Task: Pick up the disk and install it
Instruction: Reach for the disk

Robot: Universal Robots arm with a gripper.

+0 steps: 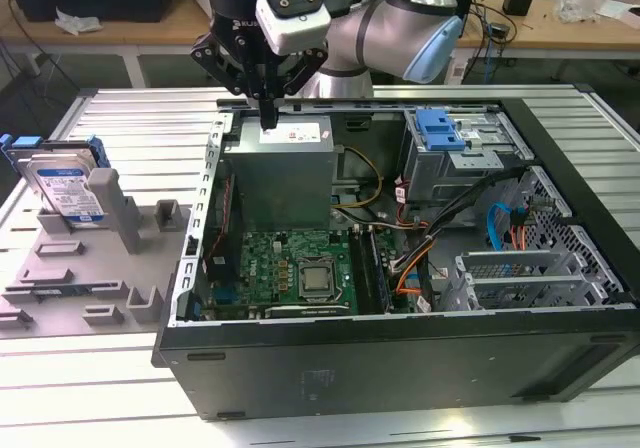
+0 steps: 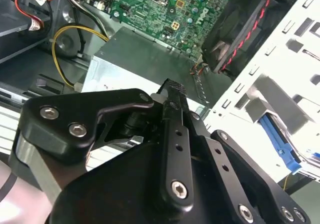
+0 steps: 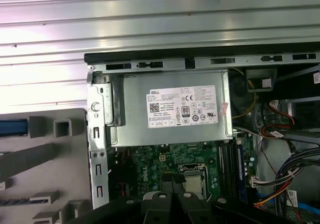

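The disk (image 1: 62,186) stands on edge in a grey holder (image 1: 110,208) at the exterior view's left, outside the computer case; it is silver with a blue-and-white label and a blue frame. Its blue edge (image 3: 12,128) is in the first wrist view, and in the second wrist view the blue frame (image 2: 276,134) sits among the pale holder walls. My gripper (image 1: 268,118) hangs over the back left corner of the open case, above the grey power-supply box (image 1: 280,173), well away from the disk. Its fingers (image 2: 173,91) are shut together on nothing.
The open black case (image 1: 400,358) fills the middle of the ribbed metal table, with a green motherboard (image 1: 300,268), loose cables (image 1: 440,238) and a drive cage with a blue plastic clip (image 1: 440,128) at the back right. Grey fixture blocks (image 1: 100,298) lie left of the case.
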